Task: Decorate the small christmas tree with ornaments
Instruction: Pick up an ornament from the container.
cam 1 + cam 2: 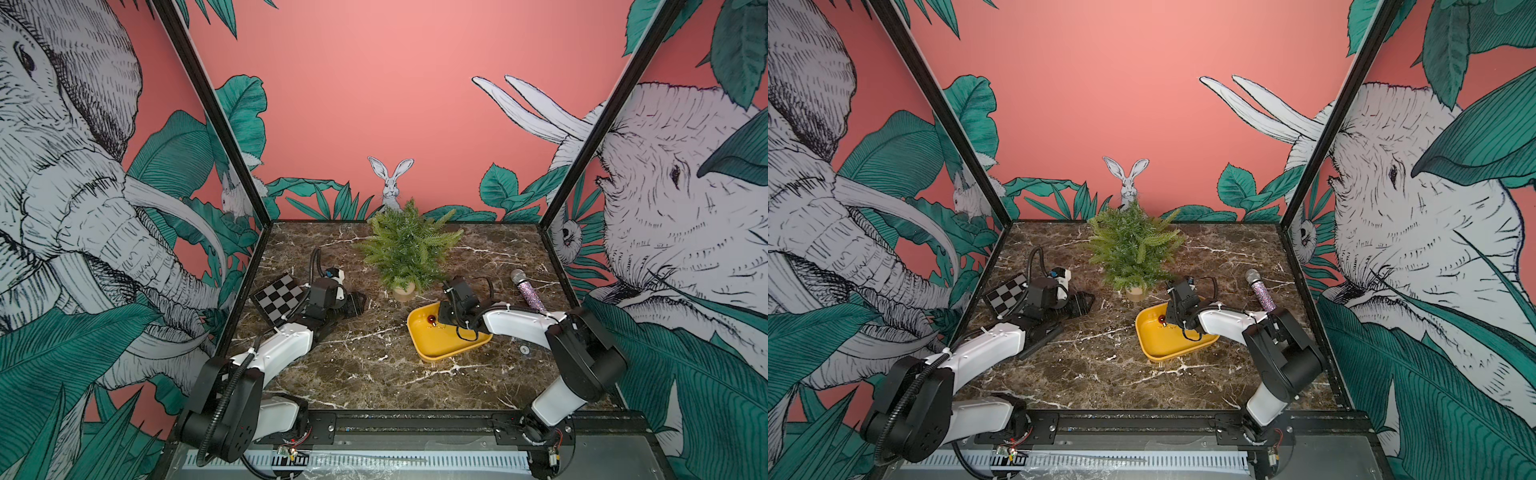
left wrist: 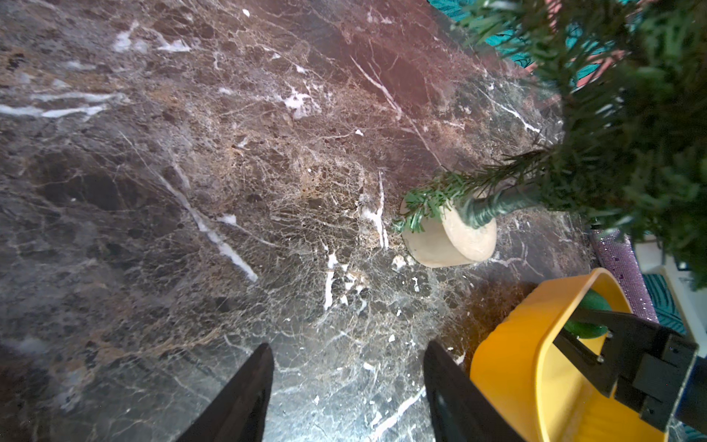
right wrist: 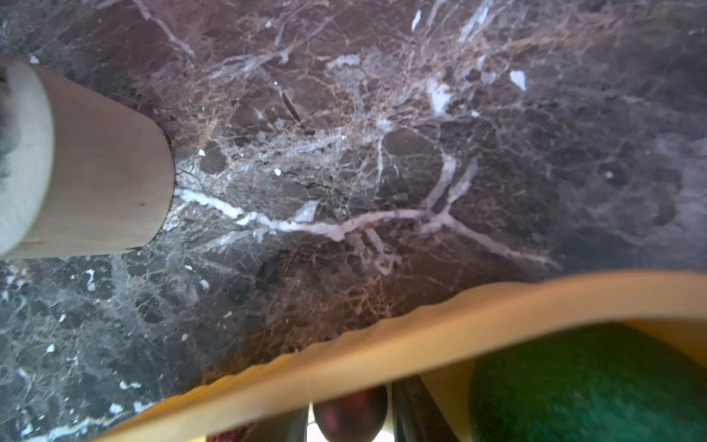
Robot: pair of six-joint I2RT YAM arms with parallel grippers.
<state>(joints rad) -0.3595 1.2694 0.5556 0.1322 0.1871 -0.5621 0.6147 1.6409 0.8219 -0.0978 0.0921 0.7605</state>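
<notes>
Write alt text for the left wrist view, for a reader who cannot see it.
The open left gripper hovers over a dark marble table, nothing between its fingers. Ahead stands the small christmas tree on its pale wooden base, a yellow tray beside it.

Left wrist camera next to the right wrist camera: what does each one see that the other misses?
Only the left wrist view: the tree's green branches, the left gripper with fingers spread over bare marble, and a purple glittery strip. Only the right wrist view: a dark-red ball inside the tray. Both: the marble table, the pale wooden base, the yellow tray and the green ball.
</notes>
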